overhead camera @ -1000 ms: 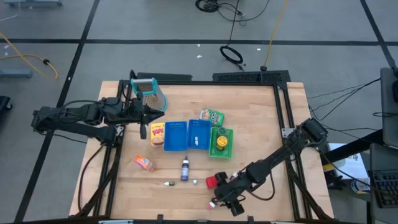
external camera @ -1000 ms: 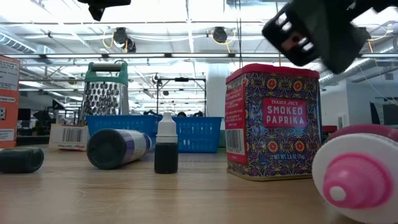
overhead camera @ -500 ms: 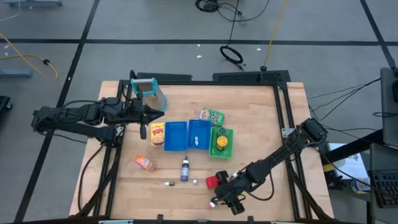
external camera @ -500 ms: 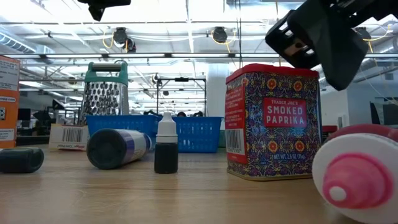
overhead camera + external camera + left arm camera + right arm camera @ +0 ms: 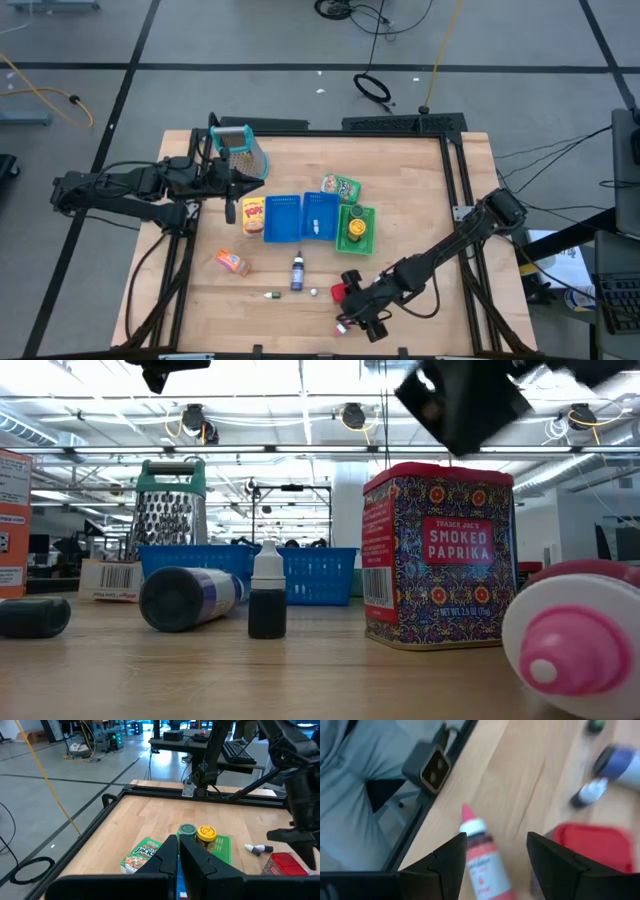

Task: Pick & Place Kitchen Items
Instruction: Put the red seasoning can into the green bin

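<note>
The right gripper (image 5: 352,322) hangs over the near edge of the tabletop (image 5: 420,200), its fingers (image 5: 445,865) spread apart and holding nothing; seen from its wrist, a small red bottle (image 5: 481,862) with a white collar lies on the wood between them, beside the red paprika tin (image 5: 592,847). From above, that tin (image 5: 342,291) stands just beside the gripper, and at table height it stands upright (image 5: 438,555) with the dark body of the right arm above it. The left gripper (image 5: 250,181) waits near the far left corner, beside the metal grater (image 5: 240,148), with its fingers (image 5: 167,857) closed together on nothing. In the middle of the tabletop a yellow box (image 5: 253,213) lies against the left side of a blue tray (image 5: 283,217); a green tray (image 5: 367,238) to the right of the blue one holds a yellow-lidded jar (image 5: 354,228), and a green pouch (image 5: 340,187) lies just beyond it. An orange packet (image 5: 232,262) lies apart toward the near left. A dark bottle (image 5: 297,271) lies in front of the blue tray, with two tiny bottles (image 5: 271,295) on the wood near it. At table height a small dropper bottle (image 5: 267,603) stands upright next to the dark bottle lying on its side.
</note>
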Tool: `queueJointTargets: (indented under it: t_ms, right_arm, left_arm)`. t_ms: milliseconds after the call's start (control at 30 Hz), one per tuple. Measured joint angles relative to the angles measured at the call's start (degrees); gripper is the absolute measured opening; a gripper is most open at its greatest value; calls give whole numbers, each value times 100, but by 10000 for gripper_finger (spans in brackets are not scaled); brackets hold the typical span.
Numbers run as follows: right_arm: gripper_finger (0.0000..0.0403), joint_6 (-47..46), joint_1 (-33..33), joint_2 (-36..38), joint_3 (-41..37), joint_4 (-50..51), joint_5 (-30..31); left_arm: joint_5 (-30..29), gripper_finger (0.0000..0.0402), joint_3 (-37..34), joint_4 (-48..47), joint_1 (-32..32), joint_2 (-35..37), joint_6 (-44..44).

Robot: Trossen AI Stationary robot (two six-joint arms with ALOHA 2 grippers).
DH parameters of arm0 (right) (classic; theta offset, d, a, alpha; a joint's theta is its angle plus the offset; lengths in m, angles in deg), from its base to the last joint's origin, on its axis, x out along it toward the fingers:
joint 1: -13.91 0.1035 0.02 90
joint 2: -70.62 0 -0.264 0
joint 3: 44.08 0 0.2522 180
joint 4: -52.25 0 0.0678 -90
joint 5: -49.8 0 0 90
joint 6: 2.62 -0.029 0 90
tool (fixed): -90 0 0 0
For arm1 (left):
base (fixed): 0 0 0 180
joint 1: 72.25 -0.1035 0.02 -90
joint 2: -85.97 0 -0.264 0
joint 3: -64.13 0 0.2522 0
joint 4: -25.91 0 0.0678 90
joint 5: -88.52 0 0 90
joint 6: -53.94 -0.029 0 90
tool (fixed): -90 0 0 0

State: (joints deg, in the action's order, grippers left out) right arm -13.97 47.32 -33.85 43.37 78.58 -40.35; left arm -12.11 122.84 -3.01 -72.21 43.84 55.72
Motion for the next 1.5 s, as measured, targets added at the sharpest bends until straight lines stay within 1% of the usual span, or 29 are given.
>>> queueJointTargets:
  t_ms: [100,200,333,367,500,733,900,1033,1133,1367,1500]
  right_arm:
    - [201,221,-62,0,192,210,147]
    - [201,400,-161,2,379,555,481]
    - [201,348,-312,-5,391,1101,898]
    - [201,339,-346,-6,387,1157,924]
    - [201,332,-455,3,378,1199,784]
    - [201,490,-483,-2,369,926,775]
    - [201,301,-483,-2,367,1163,759]
    - [202,167,-492,-26,367,1169,766]
    - [216,85,-492,-30,367,1172,767]
    - [267,146,-494,-39,367,1115,781]
    - [276,150,-494,-41,367,1096,779]
  left_arm:
    - [2,21,0,0,0,0,-2]
    - [1,21,0,0,0,0,0]
    - [2,21,0,-1,0,0,-2]
    - [2,21,0,-1,0,0,-10]
    - [2,21,0,-2,0,0,-59]
    - [2,21,0,-4,0,0,-113]
    - [2,21,0,-4,0,0,-133]
    - [2,21,0,-4,0,0,-133]
    - [2,21,0,-4,0,1,-137]
    - [2,21,0,-4,0,2,-153]
    - [2,21,0,-4,0,2,-162]
